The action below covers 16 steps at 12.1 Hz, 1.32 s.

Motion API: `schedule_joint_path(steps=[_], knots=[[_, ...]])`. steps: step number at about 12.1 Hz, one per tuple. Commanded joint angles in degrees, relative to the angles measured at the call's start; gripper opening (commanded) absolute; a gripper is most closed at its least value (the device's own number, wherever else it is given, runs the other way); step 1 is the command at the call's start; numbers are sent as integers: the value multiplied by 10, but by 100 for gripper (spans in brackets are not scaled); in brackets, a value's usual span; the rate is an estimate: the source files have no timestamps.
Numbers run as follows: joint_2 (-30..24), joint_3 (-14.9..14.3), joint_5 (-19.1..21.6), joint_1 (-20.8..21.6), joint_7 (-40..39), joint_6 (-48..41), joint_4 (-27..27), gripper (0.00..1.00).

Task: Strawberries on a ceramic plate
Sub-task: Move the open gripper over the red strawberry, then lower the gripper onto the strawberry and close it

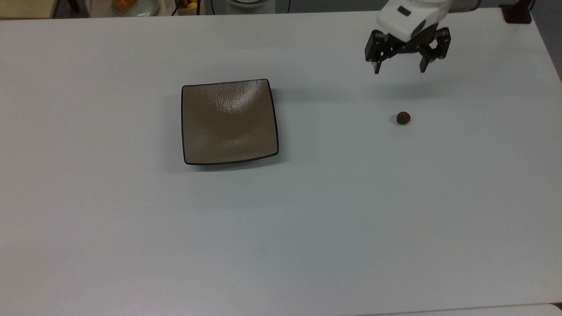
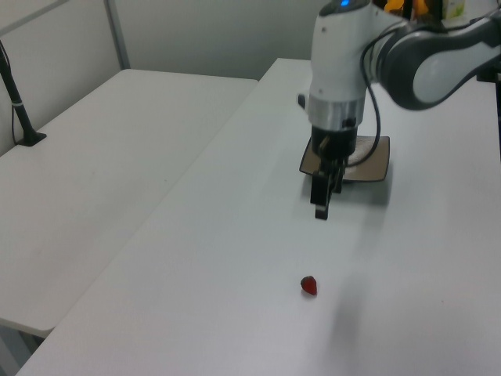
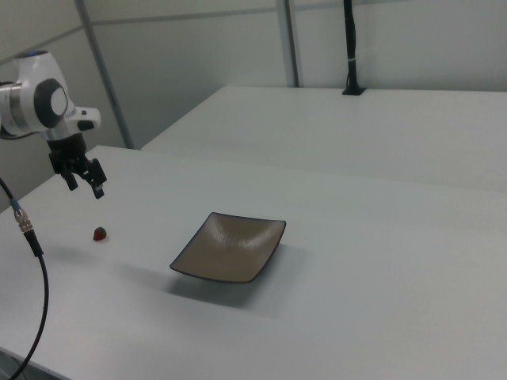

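white table [image 1: 307,219], strawberry [image 1: 403,118] below spread jaws, ceramic plate [image 1: 229,121] well apart

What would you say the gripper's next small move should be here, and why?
Probably a descent onto the strawberry. The gripper hangs open above the table, empty and a little short of the berry in the top view, which lies alone, far from the ceramic plate. So: ease across until centred over it, then lower.
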Motion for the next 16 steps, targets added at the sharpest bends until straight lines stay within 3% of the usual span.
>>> schedule_joint_path(steps=[1, 7, 13, 16], knots=[[41, -1, -18, 17, 39, 47, 9, 100], [100, -1, -74, 32, 101, 95, 7, 100], [135, -1, -90, 39, 103, 123, 3, 100], [145, -1, -103, 45, 102, 142, -4, 83]])
